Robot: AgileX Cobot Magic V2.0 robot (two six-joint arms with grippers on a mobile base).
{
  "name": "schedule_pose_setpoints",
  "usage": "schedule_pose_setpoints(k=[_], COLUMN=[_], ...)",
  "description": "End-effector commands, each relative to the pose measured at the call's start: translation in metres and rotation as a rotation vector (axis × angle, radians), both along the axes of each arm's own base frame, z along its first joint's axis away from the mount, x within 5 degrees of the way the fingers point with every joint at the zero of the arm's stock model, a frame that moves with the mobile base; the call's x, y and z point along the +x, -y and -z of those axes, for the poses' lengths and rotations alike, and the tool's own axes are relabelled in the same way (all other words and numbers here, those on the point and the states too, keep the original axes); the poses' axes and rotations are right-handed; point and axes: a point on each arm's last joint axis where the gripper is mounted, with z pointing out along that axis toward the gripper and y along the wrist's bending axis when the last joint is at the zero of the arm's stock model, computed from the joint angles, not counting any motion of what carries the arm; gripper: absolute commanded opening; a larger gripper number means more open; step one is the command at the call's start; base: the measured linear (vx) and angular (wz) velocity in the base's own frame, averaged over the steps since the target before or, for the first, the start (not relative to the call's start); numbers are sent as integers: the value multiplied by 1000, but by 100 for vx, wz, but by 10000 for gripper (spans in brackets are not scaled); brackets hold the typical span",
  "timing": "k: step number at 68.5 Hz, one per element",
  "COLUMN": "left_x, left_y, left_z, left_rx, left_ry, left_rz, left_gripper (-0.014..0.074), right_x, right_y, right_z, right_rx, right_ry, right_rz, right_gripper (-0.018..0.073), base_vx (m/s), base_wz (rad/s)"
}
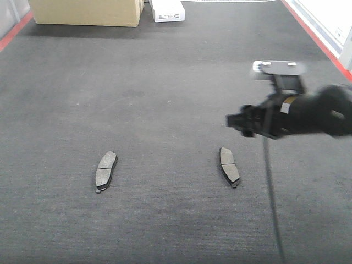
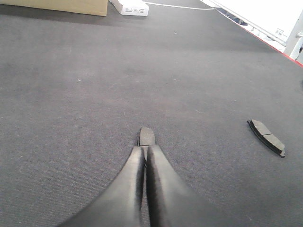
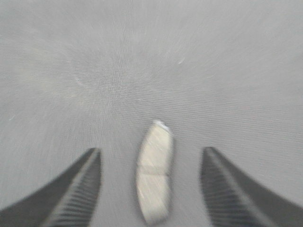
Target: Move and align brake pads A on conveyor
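Two brake pads lie flat on the dark grey conveyor (image 1: 165, 93): a left pad (image 1: 106, 171) and a right pad (image 1: 229, 166). My right gripper (image 1: 234, 121) is moving fast, well above the right pad. In the blurred right wrist view it (image 3: 151, 150) is open, with that pad (image 3: 154, 172) lying lengthwise on the belt between the two fingers, untouched. My left gripper (image 2: 146, 147) is shut and holds nothing. The tip of the left pad (image 2: 147, 136) shows just past its fingertips, and the right pad (image 2: 266, 137) lies off to the right. The left gripper is outside the front view.
A cardboard box (image 1: 88, 12) and a small white box (image 1: 168, 10) stand at the far end of the belt. Red frame edges (image 1: 319, 38) run along the sides. A thin cable (image 1: 272, 198) hangs from the right arm.
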Motion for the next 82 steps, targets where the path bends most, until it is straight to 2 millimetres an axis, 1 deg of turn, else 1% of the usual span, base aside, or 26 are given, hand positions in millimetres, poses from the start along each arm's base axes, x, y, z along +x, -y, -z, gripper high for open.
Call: schedule_pose_setpoints(k=[1, 5, 9, 23, 32, 36, 43, 47, 55, 82], left_x=[1, 1, 1, 1, 1, 1, 1, 1, 1, 1], left_y=[1, 1, 1, 1, 1, 1, 1, 1, 1, 1], left_z=[-13, -13, -13, -13, -13, -13, -13, -13, -13, -13], left_rx=[-20, -20, -20, -20, -20, -20, -20, -20, -20, -20], left_ry=[74, 74, 74, 74, 74, 74, 74, 74, 74, 74], left_rz=[13, 13, 13, 13, 13, 13, 13, 13, 13, 13], left_gripper=[-6, -6, -6, -6, -6, -6, -6, -6, -6, -6], right_x=[-31, -51, -74, -146, -186, -204, -223, -231, -240, -241], right_y=[12, 18, 25, 45, 57, 62, 69, 71, 73, 74], right_z=[-31, -33, -34, -31, -26, -20, -9, -6, -11, -10], right_rx=[-7, -19, -22, 4, 26, 28, 22, 23, 48, 48], right_ry=[185, 218, 244, 350, 452, 509, 579, 627, 728, 727], right_rz=[-21, -31, -36, -32, -30, -30, -30, -30, -27, -26], right_gripper=[333, 284, 216, -11, -7, -8, -6, -6, -3, -3], base_vx=[0, 0, 0, 0, 0, 0, 0, 0, 0, 0], base_wz=[0, 0, 0, 0, 0, 0, 0, 0, 0, 0])
